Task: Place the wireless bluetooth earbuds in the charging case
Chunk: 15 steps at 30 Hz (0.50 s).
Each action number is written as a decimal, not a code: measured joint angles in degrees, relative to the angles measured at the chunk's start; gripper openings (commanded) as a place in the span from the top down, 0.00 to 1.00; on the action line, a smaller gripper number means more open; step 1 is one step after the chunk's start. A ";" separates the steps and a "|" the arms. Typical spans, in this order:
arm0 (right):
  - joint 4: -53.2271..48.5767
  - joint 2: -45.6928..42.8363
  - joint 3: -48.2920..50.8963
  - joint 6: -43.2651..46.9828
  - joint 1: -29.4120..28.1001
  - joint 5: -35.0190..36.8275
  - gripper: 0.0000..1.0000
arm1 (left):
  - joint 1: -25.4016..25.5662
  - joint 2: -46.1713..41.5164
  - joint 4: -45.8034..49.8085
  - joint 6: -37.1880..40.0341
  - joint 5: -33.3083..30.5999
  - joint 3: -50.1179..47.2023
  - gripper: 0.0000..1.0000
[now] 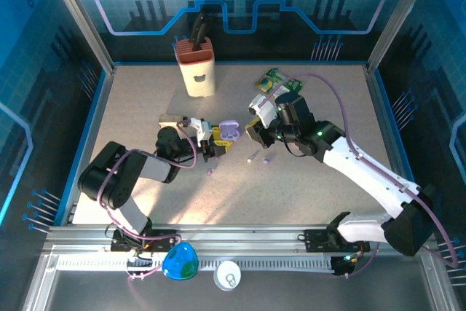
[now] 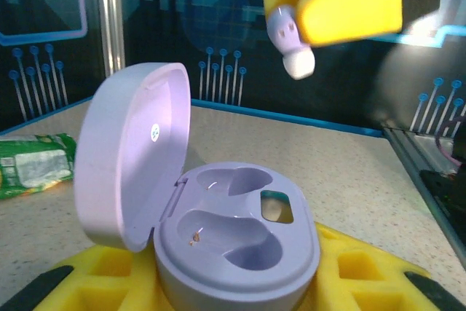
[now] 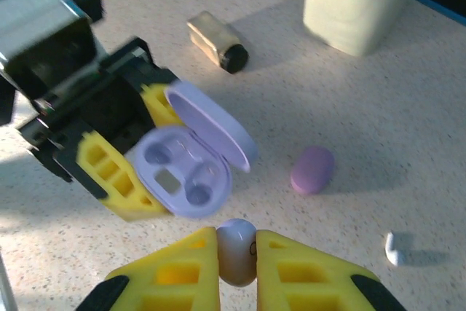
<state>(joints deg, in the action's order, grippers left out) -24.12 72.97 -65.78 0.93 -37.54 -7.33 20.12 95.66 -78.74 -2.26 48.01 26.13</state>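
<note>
The right end effector (image 3: 237, 256), clamped on one earbud (image 3: 237, 247) tip-down, hangs above the open charging case (image 2: 237, 249) gripped by the left end effector (image 3: 149, 152).

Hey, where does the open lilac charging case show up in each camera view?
Top external: charging case at centre, in the left gripper's fingers.
Left wrist: case lower centre, lid raised at left.
Right wrist: case left of centre.
Shared landmark: the earbud pinched in the right gripper, near the case in both wrist views.
</note>
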 measured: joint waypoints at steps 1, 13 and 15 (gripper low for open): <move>-0.20 0.57 -0.68 0.55 -0.04 -0.76 0.84 | 0.17 0.09 0.02 -0.02 0.26 0.00 0.68; -3.76 8.20 -4.98 4.98 -1.86 -3.67 0.84 | 0.31 0.42 0.00 -0.63 1.90 0.02 0.69; -3.93 8.81 -5.20 5.18 -2.19 -3.67 0.84 | 0.31 0.42 0.00 -0.63 2.03 0.02 0.68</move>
<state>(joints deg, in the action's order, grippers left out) -28.05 81.78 -70.98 6.11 -39.72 -11.00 20.43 96.07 -78.74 -2.90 50.04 26.15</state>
